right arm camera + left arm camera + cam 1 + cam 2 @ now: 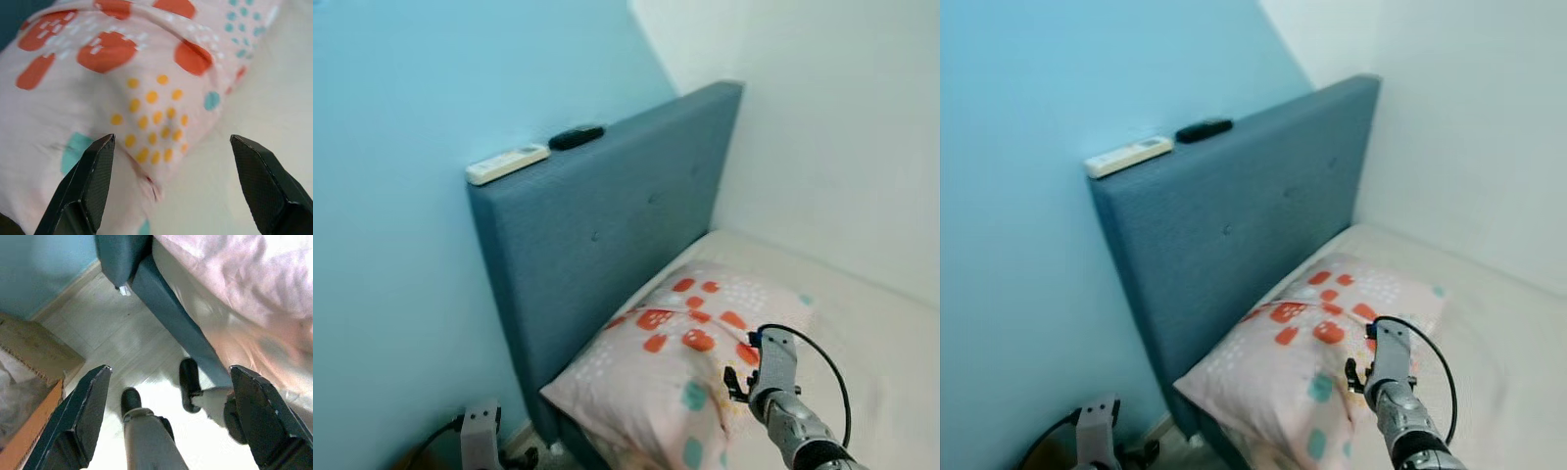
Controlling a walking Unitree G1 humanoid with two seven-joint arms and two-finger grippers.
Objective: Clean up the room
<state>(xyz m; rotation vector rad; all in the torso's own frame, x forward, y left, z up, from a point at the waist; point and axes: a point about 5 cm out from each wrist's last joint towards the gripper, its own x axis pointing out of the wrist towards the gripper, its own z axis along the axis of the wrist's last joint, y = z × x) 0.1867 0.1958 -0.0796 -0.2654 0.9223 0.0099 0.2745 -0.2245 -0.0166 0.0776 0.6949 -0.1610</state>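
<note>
A pink pillow [675, 362] with orange, teal and yellow patterns lies at the head of the bed, against the blue headboard [607, 225]. On the headboard's top edge rest a white remote [507, 163] and a black remote [576, 136]. My right gripper [171, 142] hangs open just above the pillow's near corner [146, 122], where it meets the mattress; nothing is between its fingers. My right arm [773, 387] reaches over the pillow. My left gripper [171, 372] is open and hangs idle low beside the bed, over the floor.
The cream mattress [871, 333] stretches to the right, up to a white wall [842, 127]. A light blue wall [401, 245] stands behind the headboard. A cardboard box [34, 357] sits on the pale wood floor [112, 318] beside the bed frame [171, 318].
</note>
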